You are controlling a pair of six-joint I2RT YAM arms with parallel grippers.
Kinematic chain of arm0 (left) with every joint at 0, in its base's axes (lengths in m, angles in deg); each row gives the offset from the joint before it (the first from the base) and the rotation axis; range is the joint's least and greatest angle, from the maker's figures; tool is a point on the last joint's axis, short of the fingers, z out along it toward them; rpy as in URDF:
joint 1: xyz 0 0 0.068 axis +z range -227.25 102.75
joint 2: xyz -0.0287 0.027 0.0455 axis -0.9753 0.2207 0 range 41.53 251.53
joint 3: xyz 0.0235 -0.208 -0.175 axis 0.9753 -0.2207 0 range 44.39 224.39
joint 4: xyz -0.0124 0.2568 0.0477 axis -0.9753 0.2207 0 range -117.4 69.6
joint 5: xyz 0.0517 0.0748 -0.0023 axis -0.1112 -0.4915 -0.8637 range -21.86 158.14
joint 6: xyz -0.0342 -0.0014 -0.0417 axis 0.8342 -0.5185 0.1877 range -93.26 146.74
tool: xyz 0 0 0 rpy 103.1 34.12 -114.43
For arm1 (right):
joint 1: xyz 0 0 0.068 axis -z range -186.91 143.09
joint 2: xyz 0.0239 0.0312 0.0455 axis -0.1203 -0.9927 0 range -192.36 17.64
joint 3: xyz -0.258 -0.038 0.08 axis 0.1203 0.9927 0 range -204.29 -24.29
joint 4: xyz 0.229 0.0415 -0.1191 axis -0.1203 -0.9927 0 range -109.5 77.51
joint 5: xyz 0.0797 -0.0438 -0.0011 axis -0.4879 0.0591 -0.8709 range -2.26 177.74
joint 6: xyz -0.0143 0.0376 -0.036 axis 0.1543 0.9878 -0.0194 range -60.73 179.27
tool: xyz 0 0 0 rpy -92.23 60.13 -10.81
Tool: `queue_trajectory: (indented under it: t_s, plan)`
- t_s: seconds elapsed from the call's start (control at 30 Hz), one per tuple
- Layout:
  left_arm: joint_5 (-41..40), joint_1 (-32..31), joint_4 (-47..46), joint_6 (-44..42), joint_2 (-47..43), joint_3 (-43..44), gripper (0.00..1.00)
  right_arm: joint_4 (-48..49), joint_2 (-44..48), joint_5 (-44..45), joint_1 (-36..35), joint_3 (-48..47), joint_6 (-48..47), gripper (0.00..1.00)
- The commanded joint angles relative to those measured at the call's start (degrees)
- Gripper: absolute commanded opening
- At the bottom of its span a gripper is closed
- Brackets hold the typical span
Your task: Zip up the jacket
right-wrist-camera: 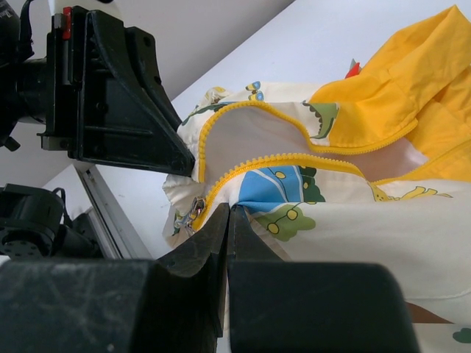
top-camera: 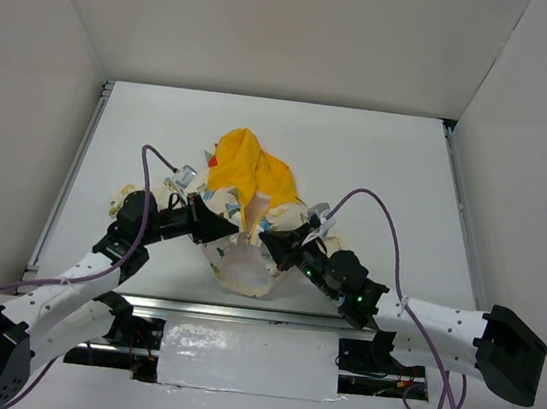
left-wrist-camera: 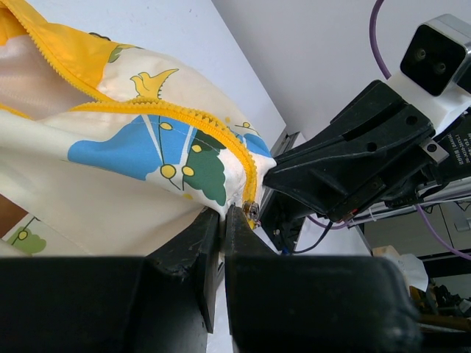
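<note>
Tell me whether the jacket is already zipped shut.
No, on the jacket the two yellow zipper edges lie apart, with lining showing between them.

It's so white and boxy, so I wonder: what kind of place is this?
Probably a robot lab's test booth: plain white walls box in a white table, and two robot arms with purple cables, bolted at its near edge, hold a small jacket.

Top view: the left gripper [top-camera: 225, 230] and right gripper [top-camera: 267, 236] cover the lower front of the small cream printed jacket with yellow-orange hood [top-camera: 243, 165]. Its metal slider [left-wrist-camera: 252, 212] is too small to tell there. Wrist views: jacket cut off at frame edges; fabric inside each pinch hidden.
</note>
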Motion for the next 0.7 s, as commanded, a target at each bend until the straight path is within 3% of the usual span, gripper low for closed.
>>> queue_trajectory:
  t_s: [0.0, 0.67]
  plan:
    - [1.6, -0.3, -4.9, 0.9, -1.2, -0.1, 0.0, 5.4, -0.2, -0.2, 0.4, -0.7, -0.5, 0.0]
    - [1.7, -0.4, -5.5, 1.5, -1.0, -1.2, 0.0, 8.3, -2.3, 0.4, 0.5, -0.5, -0.9, 0.0]
